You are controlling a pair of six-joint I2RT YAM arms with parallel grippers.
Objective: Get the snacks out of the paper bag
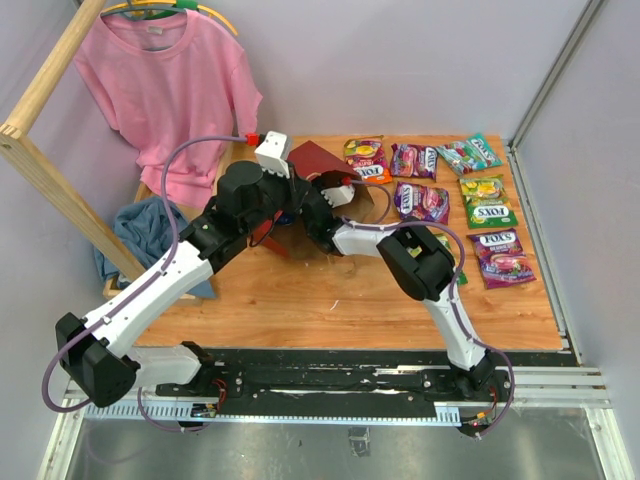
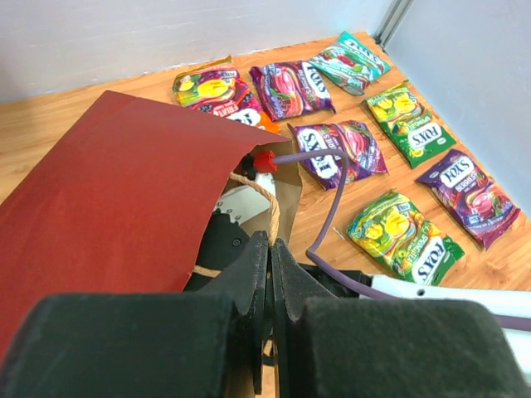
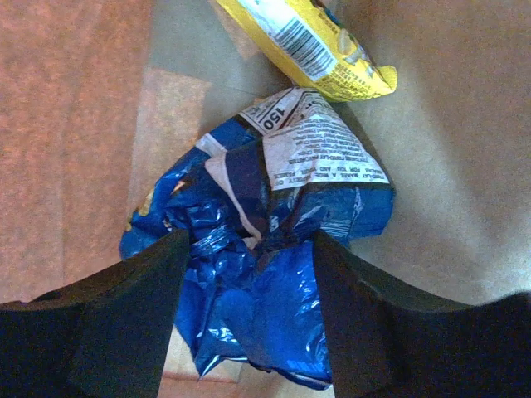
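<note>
The dark red paper bag (image 1: 312,158) (image 2: 124,191) lies on its side on the wooden table, mouth toward the right. My left gripper (image 2: 271,245) is shut on its thin loop handle (image 2: 270,199) at the mouth. My right gripper (image 3: 249,274) reaches inside the bag, its fingers pressed on either side of a crumpled blue Doritos bag (image 3: 257,224). A yellow packet (image 3: 315,41) lies deeper on the brown kraft inside (image 3: 448,124). Several Fox's snacks (image 1: 420,160) (image 2: 290,87) lie spread on the table to the right of the bag.
A pink T-shirt (image 1: 165,90) hangs at the back left beside a slanted wooden beam (image 1: 60,200), with a blue cloth (image 1: 145,230) below it. A purple cable (image 2: 332,215) loops past the bag mouth. Walls bound the table at the back and right.
</note>
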